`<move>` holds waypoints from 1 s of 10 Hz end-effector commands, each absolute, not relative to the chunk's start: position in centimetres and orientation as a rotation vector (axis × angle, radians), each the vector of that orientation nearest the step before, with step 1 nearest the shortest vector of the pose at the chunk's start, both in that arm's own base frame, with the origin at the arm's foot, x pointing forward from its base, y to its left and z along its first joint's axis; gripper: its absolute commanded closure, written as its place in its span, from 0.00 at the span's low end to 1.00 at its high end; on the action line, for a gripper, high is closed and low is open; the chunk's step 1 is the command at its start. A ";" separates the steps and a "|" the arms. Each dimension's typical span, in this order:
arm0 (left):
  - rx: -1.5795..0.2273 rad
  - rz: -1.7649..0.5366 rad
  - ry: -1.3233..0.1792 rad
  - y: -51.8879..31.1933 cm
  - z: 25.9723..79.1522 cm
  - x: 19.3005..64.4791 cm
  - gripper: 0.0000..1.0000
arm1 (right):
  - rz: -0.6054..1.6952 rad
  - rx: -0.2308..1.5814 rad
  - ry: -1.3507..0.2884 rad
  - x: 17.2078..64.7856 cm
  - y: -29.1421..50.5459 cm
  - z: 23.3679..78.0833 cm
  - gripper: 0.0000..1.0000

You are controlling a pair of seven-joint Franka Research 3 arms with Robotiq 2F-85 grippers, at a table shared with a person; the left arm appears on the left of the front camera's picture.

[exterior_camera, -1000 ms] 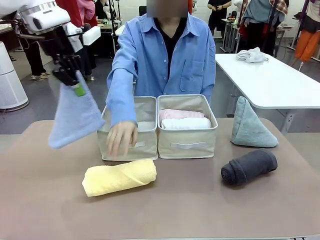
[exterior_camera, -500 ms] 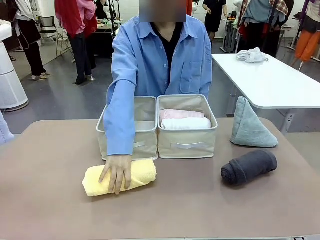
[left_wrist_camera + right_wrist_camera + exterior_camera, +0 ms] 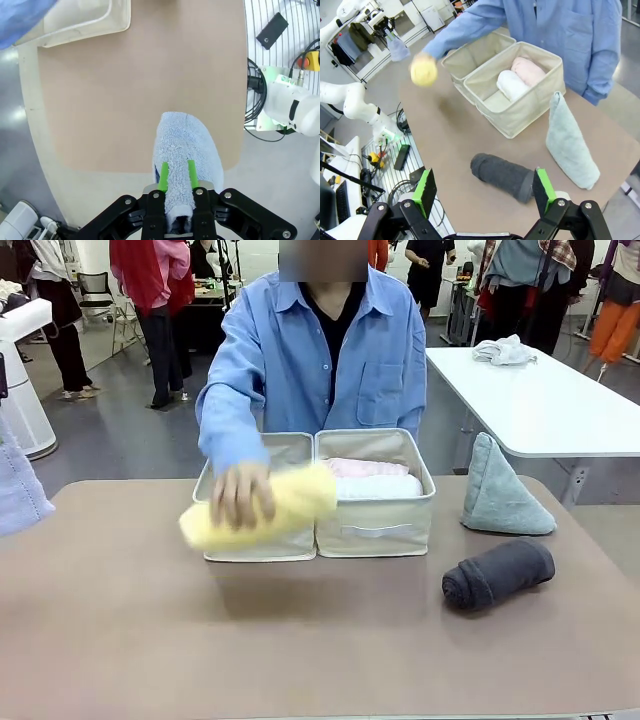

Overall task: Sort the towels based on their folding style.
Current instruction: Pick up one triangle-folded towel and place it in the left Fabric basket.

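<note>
Your periwinkle cone towel hangs from the left gripper, whose jaws are clamped on its folded end at the bottom centre of the left wrist view, over the table's edge. In the front view it shows as a blue corner at the far left. Left of centre there, the person's hand holds the yellow roll up in front of the left bin. The roll is motion-blurred, and with the blue sleeve it hides much of that bin's front wall, so you can't see into the bin. The pink roll and white roll lie side by side in the right bin, which touches the left one. The teal cone stands upright at the right, apart from the bins. The dark grey roll lies on its side just in front of it. Your right gripper hovers wide open and empty, with the grey roll beyond its fingers. Everything sits on a matte taupe table with rounded corners. Behind it is a grey floor, and a white table at the upper right carries a whitish cloth heap. Other people stand along the top of the frame.
</note>
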State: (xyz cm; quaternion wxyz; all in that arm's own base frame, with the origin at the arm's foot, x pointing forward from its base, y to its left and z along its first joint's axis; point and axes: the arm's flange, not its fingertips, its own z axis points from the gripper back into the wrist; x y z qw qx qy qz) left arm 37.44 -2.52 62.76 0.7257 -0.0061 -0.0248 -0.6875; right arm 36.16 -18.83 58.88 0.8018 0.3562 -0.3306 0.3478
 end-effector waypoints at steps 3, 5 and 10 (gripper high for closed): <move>-0.016 -1.523 -0.107 -4.0 63.2 38.4 0.85 | 0.750 0.773 -0.724 36.1 -18.8 58.9 0.00; 0.044 -1.547 -0.210 -7.4 65.0 39.9 0.85 | 0.750 0.773 -0.724 36.1 -18.8 58.9 0.00; 0.082 -1.850 -0.249 -23.2 66.4 50.8 0.85 | 0.750 0.773 -0.724 36.1 -18.8 58.9 0.00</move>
